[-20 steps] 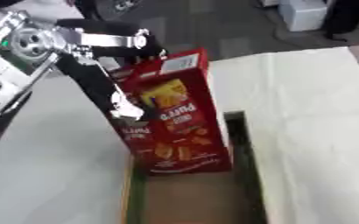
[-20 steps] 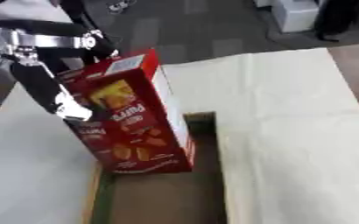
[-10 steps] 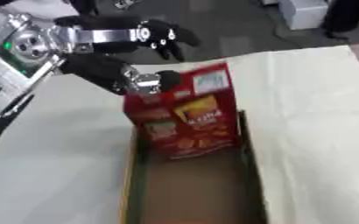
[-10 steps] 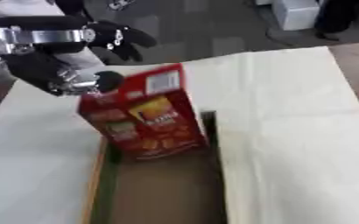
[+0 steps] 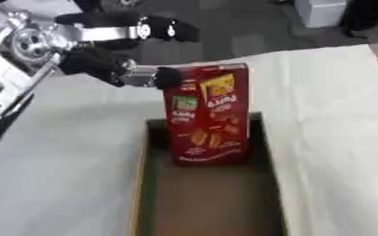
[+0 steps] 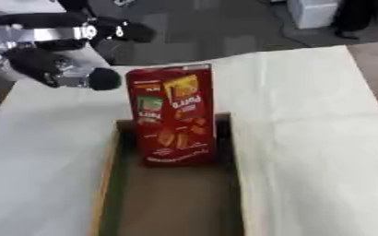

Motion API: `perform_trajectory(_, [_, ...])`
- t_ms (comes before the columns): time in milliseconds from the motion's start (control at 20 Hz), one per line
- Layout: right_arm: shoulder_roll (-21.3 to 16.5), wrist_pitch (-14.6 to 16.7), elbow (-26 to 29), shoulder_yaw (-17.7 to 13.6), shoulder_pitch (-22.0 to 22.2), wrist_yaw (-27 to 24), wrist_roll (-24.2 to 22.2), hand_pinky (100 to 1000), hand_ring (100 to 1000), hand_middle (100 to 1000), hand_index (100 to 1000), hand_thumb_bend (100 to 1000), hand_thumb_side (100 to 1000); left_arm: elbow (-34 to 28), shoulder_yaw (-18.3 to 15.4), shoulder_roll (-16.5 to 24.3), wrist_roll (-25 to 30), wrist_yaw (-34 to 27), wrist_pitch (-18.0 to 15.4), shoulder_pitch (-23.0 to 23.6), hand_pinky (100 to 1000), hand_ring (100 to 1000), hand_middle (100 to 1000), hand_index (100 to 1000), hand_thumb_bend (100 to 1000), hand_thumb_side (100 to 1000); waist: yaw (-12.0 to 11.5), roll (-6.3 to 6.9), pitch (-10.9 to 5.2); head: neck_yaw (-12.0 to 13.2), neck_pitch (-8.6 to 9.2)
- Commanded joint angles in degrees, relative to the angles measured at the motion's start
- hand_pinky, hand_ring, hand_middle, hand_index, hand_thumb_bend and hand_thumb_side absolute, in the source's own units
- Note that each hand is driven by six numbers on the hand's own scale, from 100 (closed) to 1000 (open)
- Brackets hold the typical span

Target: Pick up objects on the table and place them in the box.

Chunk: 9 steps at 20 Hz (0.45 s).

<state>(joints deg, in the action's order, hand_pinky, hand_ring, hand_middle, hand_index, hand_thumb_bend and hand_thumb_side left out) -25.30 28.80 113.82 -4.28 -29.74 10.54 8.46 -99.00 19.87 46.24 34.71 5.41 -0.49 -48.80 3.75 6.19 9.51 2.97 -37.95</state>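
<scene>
Red carton (image 5: 208, 115) stands upright at the far end of the box (image 5: 141, 184). Your left hand (image 5: 103, 64) has fingers spread, released, just beside its top; draw away clear.

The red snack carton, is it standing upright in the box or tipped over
Upright. The red snack carton stands on its short end at the far end of the box, top above the rim; the left hand is open beside it.
</scene>
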Motion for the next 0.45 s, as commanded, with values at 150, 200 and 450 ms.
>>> perform_trajectory(150, [-0.6, 0.1, 0.8, -0.4, -0.8, -0.2, -0.2, 519, 726, 797, 788, 100, 656, 0.6, -4.6, 0.1, -7.4, 1.5, -2.5, -0.3, 946, 962, 1000, 1000, 224, 896, -0.3, -0.65, -0.5, -0.4, 0.18])
perform_trajectory(200, [-0.6, 0.2, 0.7, -0.4, -0.8, -0.2, -0.2, 519, 726, 797, 788, 100, 656, 0.4, -5.6, -0.1, -11.5, 1.5, -3.6, 0.0, 935, 950, 988, 1000, 179, 869, -0.4, -0.73, -0.42, -0.4, 0.25])
perform_trajectory(450, [-0.6, 0.5, 0.6, -0.4, -1.0, -0.3, -0.2, 518, 727, 797, 788, 100, 656, -3.1, -11.4, -1.4, -36.3, 4.2, -12.8, 2.3, 941, 942, 967, 1000, 124, 763, -0.5, -1.3, 0.08, -0.7, 0.52])
